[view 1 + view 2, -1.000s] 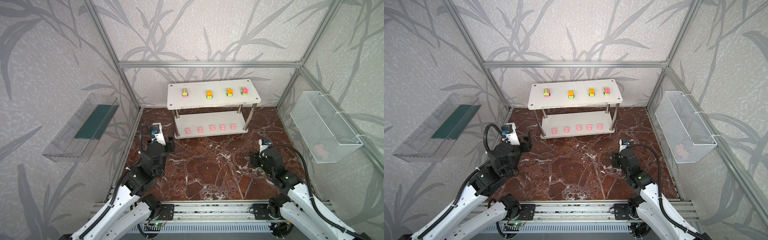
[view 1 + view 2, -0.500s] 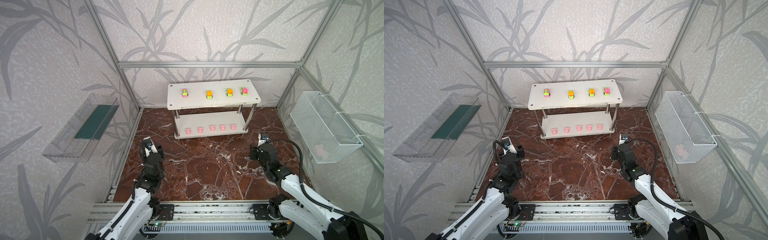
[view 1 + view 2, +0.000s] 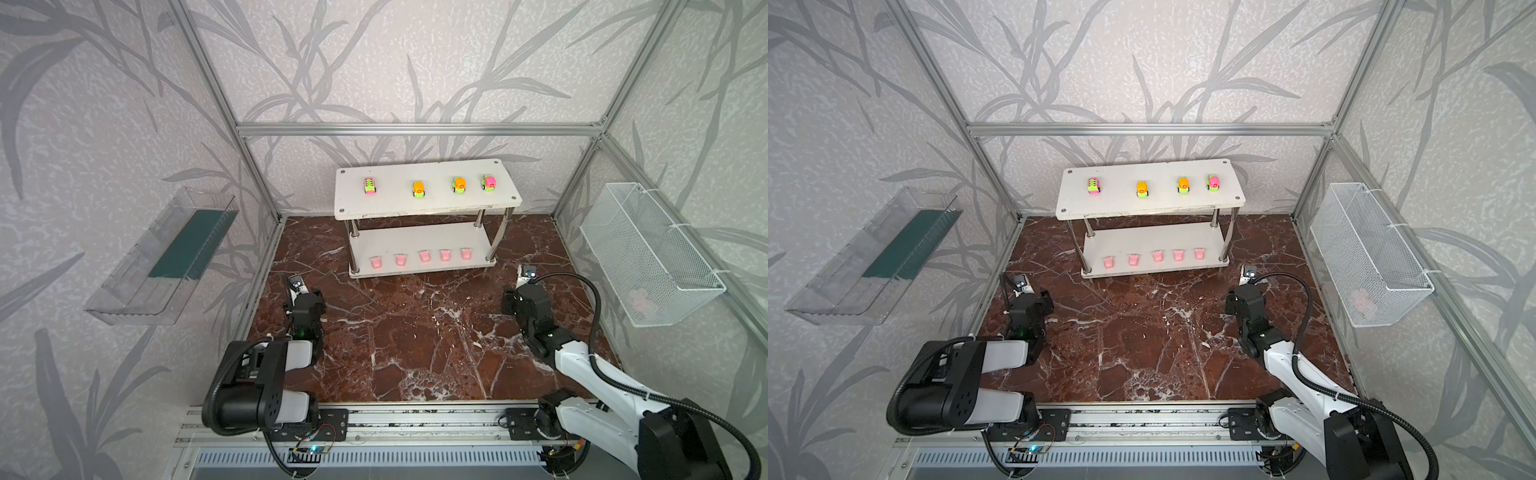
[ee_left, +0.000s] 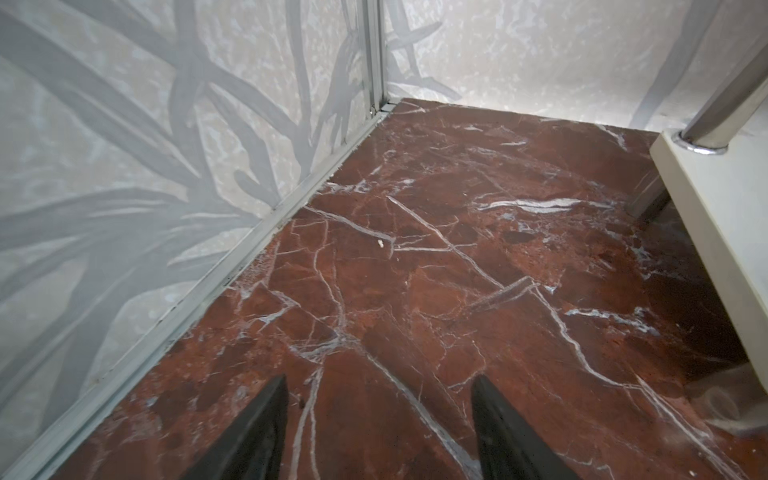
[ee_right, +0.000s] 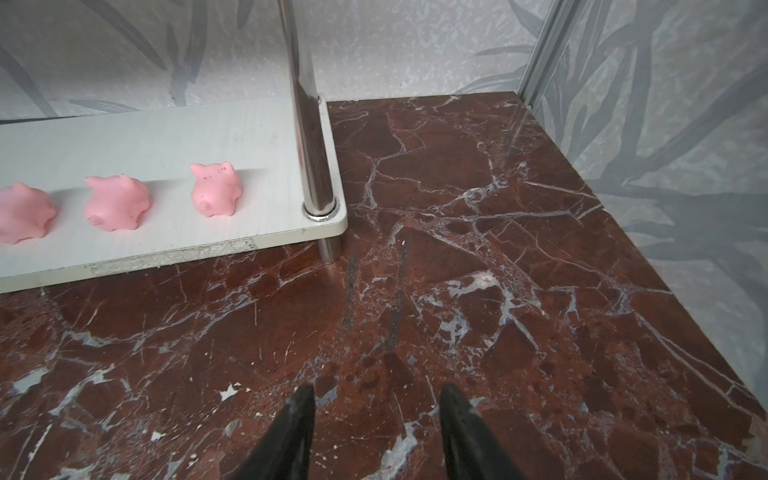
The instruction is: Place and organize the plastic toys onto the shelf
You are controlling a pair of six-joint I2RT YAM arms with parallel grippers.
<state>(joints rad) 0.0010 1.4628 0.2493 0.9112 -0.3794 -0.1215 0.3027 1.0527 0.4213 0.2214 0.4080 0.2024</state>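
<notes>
Both arms have drawn back from the shelf [image 3: 428, 211] toward the near edge of the marble floor [image 3: 415, 332]. Over bare marble, the left gripper [image 4: 380, 380] and right gripper [image 5: 377, 388] hang with jaws parted and empty. Four neon toy cars [image 3: 418, 188] line the upper board. Five pink pigs [image 3: 424, 255] line the lower board's front edge. All look light. The cars would likely roll, so pinch their sides; the pigs seem squashy, so take them round the body.

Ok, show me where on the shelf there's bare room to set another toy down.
Top board: the widest gap lies between the leftmost car and the orange car beside it; the two rightmost cars sit close. Lower board: bare strip behind the pink pieces, whose row takes up the front.
</notes>
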